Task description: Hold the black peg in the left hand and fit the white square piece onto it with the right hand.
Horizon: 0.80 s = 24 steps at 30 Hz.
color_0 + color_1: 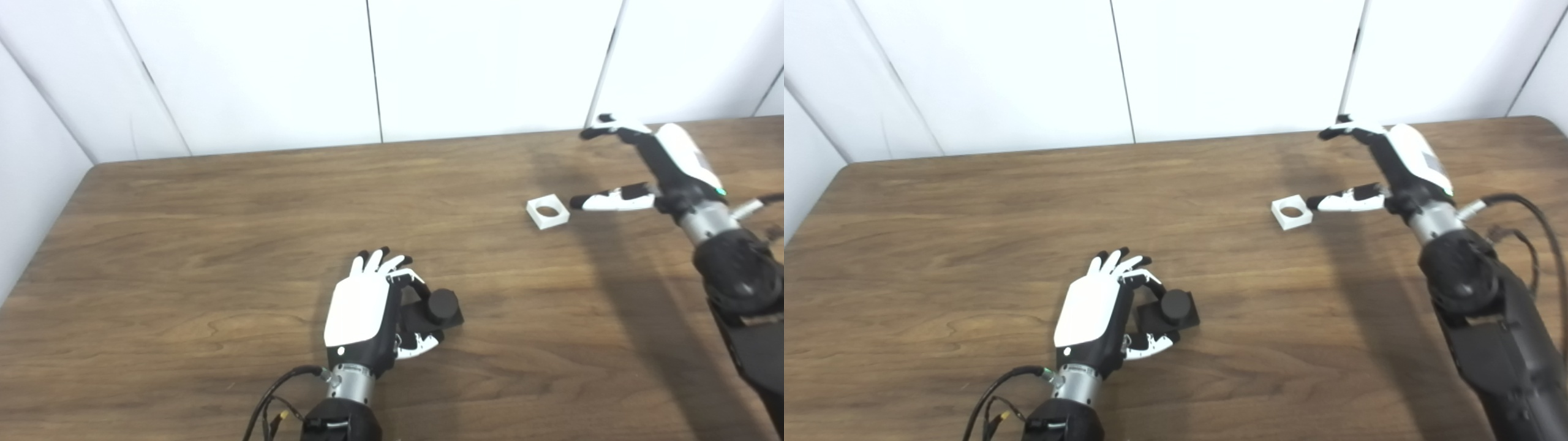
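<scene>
White wall panels back the wooden table (pixel 184 245). Left robot hand (pixel 367 306) cups the black peg on its square base (pixel 438 309), steadying it. Right robot hand (pixel 1372 171), spread open, flanks the white square piece with a round hole (pixel 1292 212), ready to pinch.

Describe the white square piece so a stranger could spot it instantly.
On the wooden table, look to the far right side, just off the fingertip of the right hand. The white square piece lies flat there, a small block with a round hole through it, the table's only white loose part.

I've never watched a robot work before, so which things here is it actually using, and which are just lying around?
Part of the job:
black peg, in the left hand
white square piece, on the table near the open right hand

Just there:
wooden table
cables on the arms
</scene>
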Each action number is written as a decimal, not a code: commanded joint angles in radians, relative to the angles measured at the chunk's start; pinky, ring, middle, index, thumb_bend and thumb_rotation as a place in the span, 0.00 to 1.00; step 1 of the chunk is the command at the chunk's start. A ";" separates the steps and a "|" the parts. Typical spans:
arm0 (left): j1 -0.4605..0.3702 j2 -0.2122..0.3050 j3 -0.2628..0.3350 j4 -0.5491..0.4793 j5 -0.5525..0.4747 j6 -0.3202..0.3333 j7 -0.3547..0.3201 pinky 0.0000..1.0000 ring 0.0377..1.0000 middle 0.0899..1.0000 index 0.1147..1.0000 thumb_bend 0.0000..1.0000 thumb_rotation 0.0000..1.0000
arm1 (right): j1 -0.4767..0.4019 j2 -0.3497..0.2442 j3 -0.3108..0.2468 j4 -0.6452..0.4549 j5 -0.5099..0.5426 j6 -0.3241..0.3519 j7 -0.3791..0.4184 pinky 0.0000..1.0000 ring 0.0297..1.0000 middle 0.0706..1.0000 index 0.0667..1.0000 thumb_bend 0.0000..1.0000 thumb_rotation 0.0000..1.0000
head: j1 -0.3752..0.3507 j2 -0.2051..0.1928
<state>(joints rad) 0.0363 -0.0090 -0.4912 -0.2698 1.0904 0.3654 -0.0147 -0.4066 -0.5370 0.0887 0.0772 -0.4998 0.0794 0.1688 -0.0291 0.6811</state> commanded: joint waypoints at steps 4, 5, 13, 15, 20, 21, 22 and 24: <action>0.002 0.006 0.003 0.030 -0.001 -0.003 -0.022 1.00 0.96 0.84 0.42 0.51 0.07 | -0.182 -0.111 0.119 0.062 -0.110 0.011 0.158 1.00 1.00 0.93 0.68 0.92 0.18 | -0.014 -0.007; 0.002 0.006 0.004 0.030 -0.002 -0.003 -0.022 1.00 0.96 0.84 0.42 0.51 0.07 | -0.197 -0.116 0.135 0.072 -0.118 0.017 0.181 1.00 1.00 0.93 0.68 0.92 0.18 | -0.014 -0.007; 0.004 0.005 0.011 0.043 -0.016 -0.013 -0.009 1.00 0.96 0.84 0.42 0.51 0.07 | -0.301 -0.121 0.227 0.147 -0.160 0.009 0.297 1.00 1.00 0.92 0.66 0.96 0.16 | -0.032 -0.016; 0.004 0.003 0.013 0.045 -0.019 -0.017 -0.006 1.00 0.96 0.84 0.42 0.51 0.07 | -0.315 -0.121 0.238 0.159 -0.168 0.006 0.309 1.00 1.00 0.92 0.66 0.96 0.16 | -0.032 -0.018; 0.007 0.002 0.014 0.044 -0.015 -0.019 -0.004 1.00 0.96 0.84 0.42 0.51 0.07 | -0.341 -0.120 0.258 0.162 -0.182 0.006 0.344 1.00 1.00 0.92 0.66 0.96 0.17 | -0.034 -0.021; 0.007 0.001 0.014 0.044 -0.013 -0.018 -0.005 1.00 0.96 0.84 0.42 0.51 0.07 | -0.343 -0.120 0.259 0.161 -0.184 0.006 0.349 1.00 1.00 0.93 0.67 0.95 0.18 | -0.034 -0.021; 0.007 0.002 0.015 0.046 -0.014 -0.019 -0.005 1.00 0.96 0.84 0.42 0.51 0.07 | -0.347 -0.119 0.263 0.157 -0.189 0.008 0.357 1.00 1.00 0.93 0.67 0.95 0.18 | -0.034 -0.021; 0.006 0.002 0.016 0.049 -0.017 -0.021 -0.002 1.00 0.96 0.84 0.42 0.51 0.07 | -0.353 -0.117 0.267 0.149 -0.197 0.018 0.373 1.00 1.00 0.93 0.68 0.95 0.18 | -0.032 -0.022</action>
<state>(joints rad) 0.0360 -0.0087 -0.4742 -0.2549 1.0676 0.3391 -0.0021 -0.6938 -0.6353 0.3635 0.2580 -0.6888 0.0998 0.5405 -0.0614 0.6581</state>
